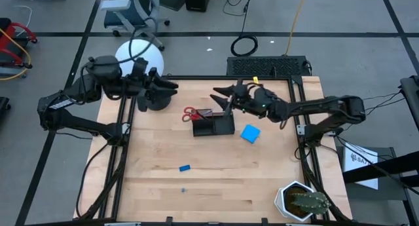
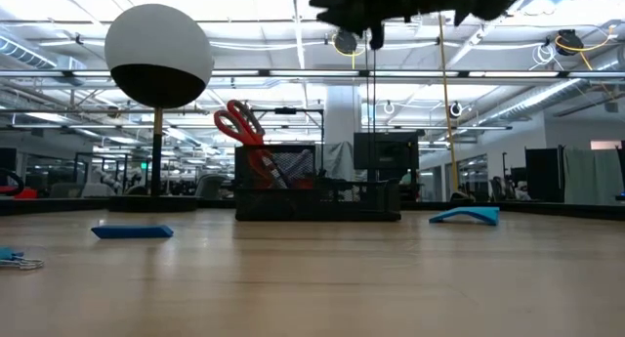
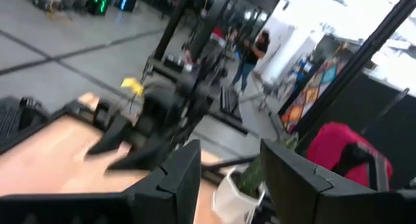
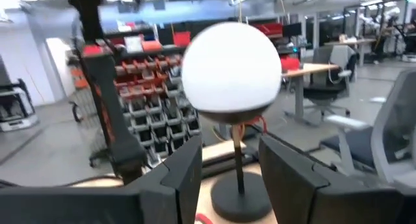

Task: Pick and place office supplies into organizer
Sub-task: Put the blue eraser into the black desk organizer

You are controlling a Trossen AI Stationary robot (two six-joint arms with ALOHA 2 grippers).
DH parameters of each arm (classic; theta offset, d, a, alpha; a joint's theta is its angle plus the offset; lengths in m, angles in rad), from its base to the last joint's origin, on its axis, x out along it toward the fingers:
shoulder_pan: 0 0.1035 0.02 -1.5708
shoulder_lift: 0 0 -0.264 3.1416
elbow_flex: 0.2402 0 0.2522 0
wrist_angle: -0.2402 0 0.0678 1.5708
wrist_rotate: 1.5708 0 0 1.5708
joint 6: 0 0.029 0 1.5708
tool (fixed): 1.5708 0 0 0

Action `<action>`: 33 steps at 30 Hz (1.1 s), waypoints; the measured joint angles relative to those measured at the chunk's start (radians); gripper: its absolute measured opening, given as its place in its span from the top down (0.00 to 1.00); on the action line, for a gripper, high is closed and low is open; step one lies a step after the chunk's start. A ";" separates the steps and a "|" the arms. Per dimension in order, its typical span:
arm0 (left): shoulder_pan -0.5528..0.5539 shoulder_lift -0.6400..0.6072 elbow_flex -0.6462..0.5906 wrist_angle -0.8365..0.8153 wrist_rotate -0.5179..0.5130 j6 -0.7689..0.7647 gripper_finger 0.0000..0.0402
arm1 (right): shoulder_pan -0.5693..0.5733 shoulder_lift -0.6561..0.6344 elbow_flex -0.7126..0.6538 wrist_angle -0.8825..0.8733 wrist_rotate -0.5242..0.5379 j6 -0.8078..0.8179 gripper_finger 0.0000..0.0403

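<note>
The black organizer (image 1: pixel 213 126) (image 2: pixel 317 186) stands mid-table. Red-handled scissors (image 1: pixel 190 113) (image 2: pixel 244 127) stick out of its left end, handles up. A thin dark pen (image 2: pixel 373 112) stands upright in it. My right gripper (image 1: pixel 217 95) (image 4: pixel 231 146) hovers open high above the organizer's far side, pointing left; it does not touch the pen. The blue pad (image 1: pixel 250 133) (image 2: pixel 466 216) lies right of the organizer. A small blue eraser (image 1: pixel 184 168) (image 2: pixel 132 231) lies nearer. My left gripper (image 1: pixel 170 86) (image 3: pixel 231 152) waits open over the lamp base.
A lamp with a white globe (image 1: pixel 139 56) (image 4: pixel 231 68) and round black base (image 1: pixel 152 100) stands at the far left. A potted cactus (image 1: pixel 302 201) sits at the near right corner. A tiny blue piece (image 1: pixel 183 188) lies near the front edge. Bare wood spans the near half.
</note>
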 joint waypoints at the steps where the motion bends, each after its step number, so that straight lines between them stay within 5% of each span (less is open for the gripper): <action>1: 0.000 0.000 0.000 -0.023 0.005 0.004 0.59 | 0.001 -0.014 0.000 -0.003 0.000 0.005 0.65; 15: -0.119 0.000 0.000 -0.123 0.017 0.155 0.59 | 0.005 -0.064 0.000 -0.006 0.001 0.128 0.65; 23: -0.296 0.000 0.000 -0.280 -0.234 0.232 0.59 | 0.018 -0.064 0.000 -0.006 0.000 0.135 0.65; 33: -0.494 0.071 0.000 -0.374 -0.429 0.123 0.59 | 0.018 -0.064 0.000 -0.010 0.000 0.145 0.65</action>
